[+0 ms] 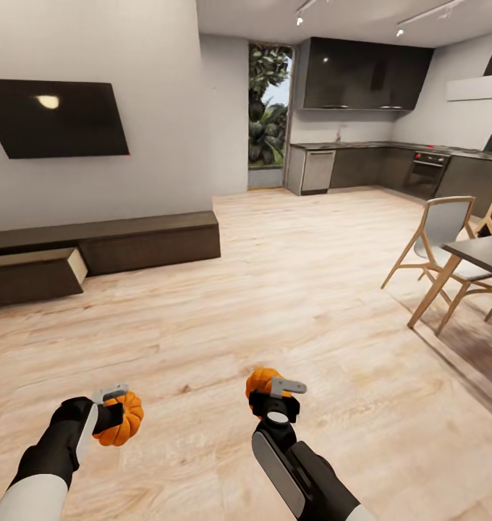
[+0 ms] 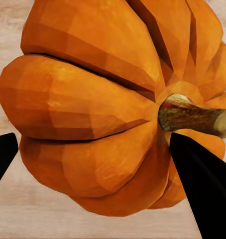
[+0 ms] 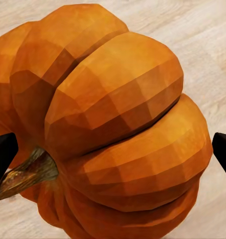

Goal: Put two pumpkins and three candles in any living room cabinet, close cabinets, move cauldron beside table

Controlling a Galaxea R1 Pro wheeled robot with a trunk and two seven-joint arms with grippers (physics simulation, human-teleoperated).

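While both arms hang low over the pale wood floor (image 1: pixel 289 289), each tool grips a small ribbed orange pumpkin: left tool (image 1: pixel 114 411) on one (image 1: pixel 123 421), right tool (image 1: pixel 276 398) on the other (image 1: pixel 260 380). They look light, rigid and smooth; hold across the ribs. Far left, the long dark brown cabinet (image 1: pixel 148 242) has a drawer (image 1: pixel 32 273) open.

The left gripper (image 1: pixel 114 407) hides part of the pumpkin it clamps (image 1: pixel 123 420), and the right gripper (image 1: pixel 275 396) covers most of the other pumpkin (image 1: pixel 261 379) — just an orange crown shows. In the left wrist view that pumpkin (image 2: pixel 93 109) runs off the frame, its stem (image 2: pixel 192 115) cut at the edge. The cabinet (image 1: pixel 152 242) is cropped at the picture's left — its pulled-out drawer (image 1: pixel 32 273) shows no interior. The dining table (image 1: pixel 485 253) is cut off too.
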